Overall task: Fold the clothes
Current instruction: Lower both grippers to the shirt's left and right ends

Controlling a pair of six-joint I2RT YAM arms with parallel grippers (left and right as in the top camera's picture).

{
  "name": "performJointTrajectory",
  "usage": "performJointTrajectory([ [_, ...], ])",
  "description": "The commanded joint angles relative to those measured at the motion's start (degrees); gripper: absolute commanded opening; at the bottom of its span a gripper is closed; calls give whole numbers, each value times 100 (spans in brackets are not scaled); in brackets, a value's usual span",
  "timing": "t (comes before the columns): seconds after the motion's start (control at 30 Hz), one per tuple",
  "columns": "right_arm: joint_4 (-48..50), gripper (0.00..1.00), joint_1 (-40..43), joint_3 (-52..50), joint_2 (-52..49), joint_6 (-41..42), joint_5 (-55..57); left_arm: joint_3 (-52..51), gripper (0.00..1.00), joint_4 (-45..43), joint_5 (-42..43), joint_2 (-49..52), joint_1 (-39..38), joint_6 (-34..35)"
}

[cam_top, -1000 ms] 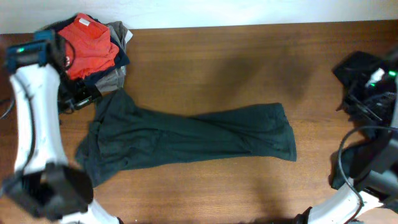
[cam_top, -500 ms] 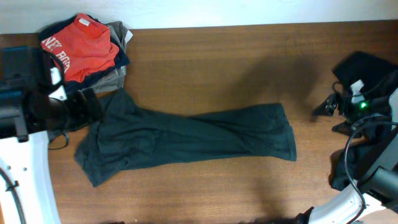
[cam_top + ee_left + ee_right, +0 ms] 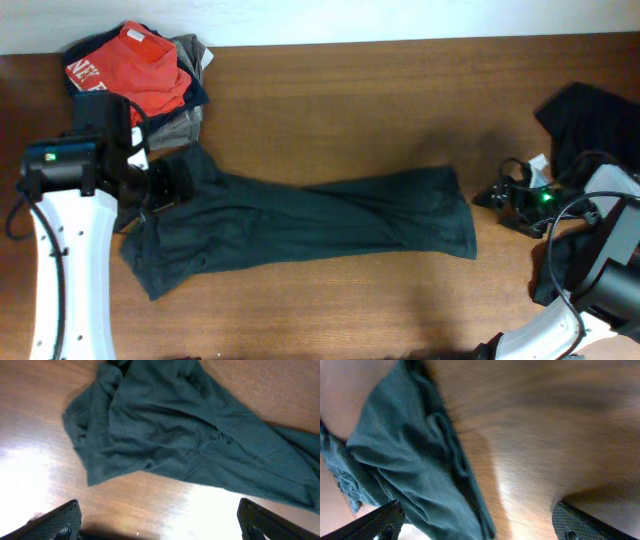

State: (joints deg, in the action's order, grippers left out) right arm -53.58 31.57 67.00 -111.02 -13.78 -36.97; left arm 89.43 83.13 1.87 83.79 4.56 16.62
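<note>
A dark olive-grey garment (image 3: pixel 300 225) lies stretched out left to right across the middle of the table, crumpled at its left end. My left gripper (image 3: pixel 168 186) hovers open over that left end; the left wrist view shows the garment (image 3: pixel 175 425) ahead of the wide-apart fingertips (image 3: pixel 56 521), with bare wood between them. My right gripper (image 3: pixel 498 196) is open just right of the garment's right edge. In the right wrist view the fabric (image 3: pixel 405 455) lies toward the left fingertip (image 3: pixel 382 521). Neither gripper holds anything.
A pile of clothes (image 3: pixel 140 80), red on top of navy and grey pieces, sits at the back left corner. Black garments (image 3: pixel 580 110) lie at the right edge by the right arm. The table's back edge (image 3: pixel 400 42) runs along the top.
The right gripper has swung left and down toward the garment's right edge, jaws now wide. The left arm has moved in over the garment's left end. The garment has not moved.
</note>
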Motion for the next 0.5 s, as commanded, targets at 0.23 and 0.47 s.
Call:
performJointTrajectory([
  [0.23,767,99,-944,-761,2,-55,37,-503,99,-170,330,-24,-17,-87],
  [0.47,649,60,-997,-798,4,-57,120,-503,99,-201,330,-24,-17,-87],
])
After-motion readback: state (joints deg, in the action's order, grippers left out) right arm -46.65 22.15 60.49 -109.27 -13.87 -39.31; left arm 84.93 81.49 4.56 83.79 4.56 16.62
